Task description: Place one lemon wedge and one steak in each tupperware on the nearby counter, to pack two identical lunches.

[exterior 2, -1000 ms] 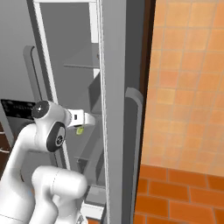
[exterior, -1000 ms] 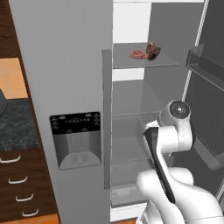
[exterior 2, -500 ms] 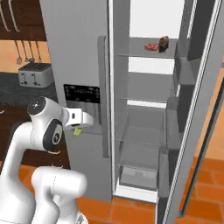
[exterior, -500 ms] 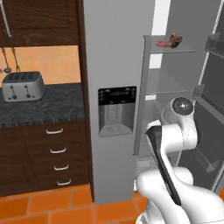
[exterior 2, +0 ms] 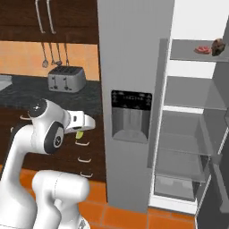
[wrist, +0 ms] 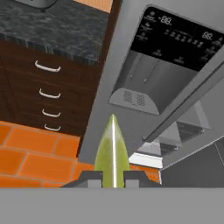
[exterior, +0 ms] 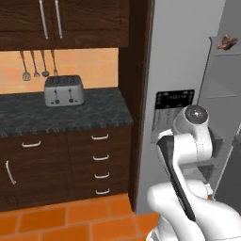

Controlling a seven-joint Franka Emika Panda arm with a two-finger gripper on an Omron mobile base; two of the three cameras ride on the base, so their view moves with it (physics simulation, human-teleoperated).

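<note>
One lemon wedge sits pinched between the fingertips of the gripper, jaws narrow and closed on its sides; in the hand view its yellow-green point rises straight up from between them. From the right base view the wedge shows as a small green bit under the hand, held in the air in front of the drawers.

Below the hand lies the orange tiled floor. Just beyond stands the grey fridge, its closed left door carrying a black panel and dispenser. The right door is swung open, baring grey shelves. On the top shelf, well above the arm, lie a red steak and a darker brown piece beside it, close together; whether they touch I cannot tell.

Left of the fridge runs the counter, black with grey marbling, over dark brown drawers with curved silver handles. A silver toaster stands upright on it near the back. Behind it, on the orange wall, four utensils hang side by side. Dark wooden cabinets with long silver handles hang above them.
</note>
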